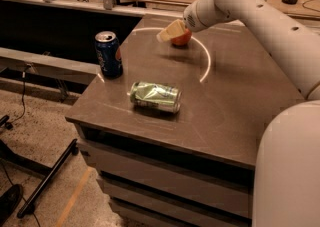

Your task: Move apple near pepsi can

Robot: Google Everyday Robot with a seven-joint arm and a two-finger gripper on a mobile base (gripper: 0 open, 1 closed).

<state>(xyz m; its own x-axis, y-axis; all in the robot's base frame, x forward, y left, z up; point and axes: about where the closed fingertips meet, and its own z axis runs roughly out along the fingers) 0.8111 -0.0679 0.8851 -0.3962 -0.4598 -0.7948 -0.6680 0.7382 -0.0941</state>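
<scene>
Nearest on the table (235,106), a dented green can (155,96) lies on its side; its lettering is not legible. Behind it to the left, near the table's left edge, the pepsi can (108,54) stands upright, blue with a red-white logo. Well apart from it, far and to the right, the apple (183,39) sits inside a white ring marking (205,61). The gripper (169,32) is at the apple's upper left side, touching or just beside it; its grip state cannot be determined.

Dk brown cabinet (235,101), speckled floor (37,118)
</scene>
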